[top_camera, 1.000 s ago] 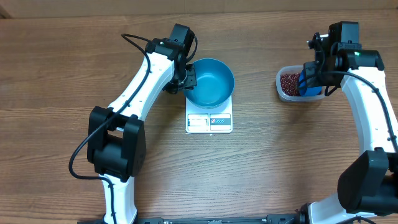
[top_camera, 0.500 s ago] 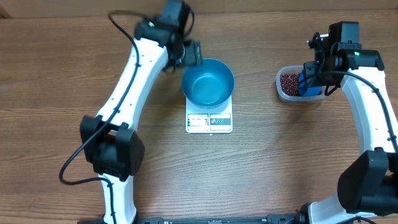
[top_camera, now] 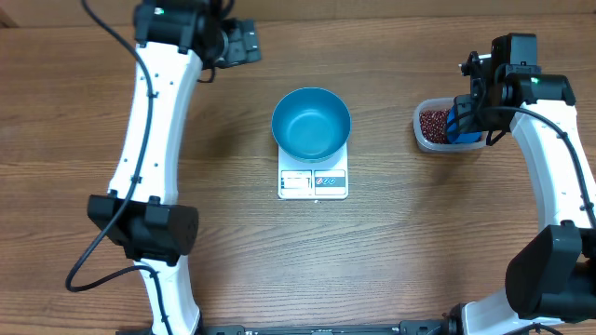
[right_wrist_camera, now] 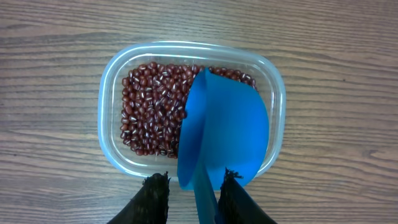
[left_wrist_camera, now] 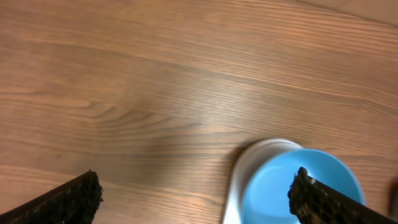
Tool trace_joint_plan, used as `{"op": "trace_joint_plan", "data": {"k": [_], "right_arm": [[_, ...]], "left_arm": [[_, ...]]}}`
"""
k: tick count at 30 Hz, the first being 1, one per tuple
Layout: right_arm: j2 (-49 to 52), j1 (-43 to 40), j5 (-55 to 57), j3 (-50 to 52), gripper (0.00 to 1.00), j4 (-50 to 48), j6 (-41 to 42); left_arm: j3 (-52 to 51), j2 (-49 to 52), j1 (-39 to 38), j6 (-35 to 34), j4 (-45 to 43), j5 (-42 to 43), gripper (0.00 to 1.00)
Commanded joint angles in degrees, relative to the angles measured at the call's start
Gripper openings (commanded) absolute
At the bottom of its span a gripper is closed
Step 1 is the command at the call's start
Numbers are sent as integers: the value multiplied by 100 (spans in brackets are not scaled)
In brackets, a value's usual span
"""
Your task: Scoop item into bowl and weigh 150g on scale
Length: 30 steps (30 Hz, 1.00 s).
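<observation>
The round blue bowl (top_camera: pixel 312 123) sits empty on the white scale (top_camera: pixel 313 182) at mid table. My left gripper (top_camera: pixel 244 42) hangs open at the far back left, away from the bowl. In the left wrist view its wide-spread jaws (left_wrist_camera: pixel 196 185) hold nothing, with the bowl (left_wrist_camera: pixel 273 193) and scale edge (left_wrist_camera: pixel 242 168) below on the right. The dark red beans (right_wrist_camera: pixel 152 106) fill a clear tub (right_wrist_camera: pixel 109 74). A blue scoop (right_wrist_camera: pixel 227 124) rests in the tub. My right gripper (right_wrist_camera: pixel 194 179) straddles the scoop's handle, with a gap at the left finger.
The clear tub (top_camera: pixel 424 140) stands on the wooden table at the right, about a bowl's width from the scale. The left arm's white links run down the table's left side. The right arm stretches along the right edge.
My left gripper has let go of the bowl's left rim, opened wide and swung away to the back left. The bowl stays on the scale. The right arm has not moved.
</observation>
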<state>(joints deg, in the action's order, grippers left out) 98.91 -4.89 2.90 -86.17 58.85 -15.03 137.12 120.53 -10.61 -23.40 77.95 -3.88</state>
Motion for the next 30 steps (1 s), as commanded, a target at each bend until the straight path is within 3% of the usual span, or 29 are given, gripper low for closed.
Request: {"op": "trace_joint_plan", "data": {"k": [1,12,20,22,29,30], "right_arm": [[-42,-13,72,26,28,-2,22],[-35,-20,363,33,27,-66,1038],[-31,-17,37,33,28,-308,1272],[4,-17,39,35,20,-313,1272],[262,-17,44,35,18,-249,1270],[291,-17,44,35,13,-256,1270]], "left_arm": [[92,-63,96,114,120,-103,100],[92,-63,122,114,125,-103,100],[92,-63,122,111,125,-103,100],[92,-63,122,111,125,-103,100],[92,-63,122,111,125,-103,100],[92,-63,122,111,125,-103,100]]}}
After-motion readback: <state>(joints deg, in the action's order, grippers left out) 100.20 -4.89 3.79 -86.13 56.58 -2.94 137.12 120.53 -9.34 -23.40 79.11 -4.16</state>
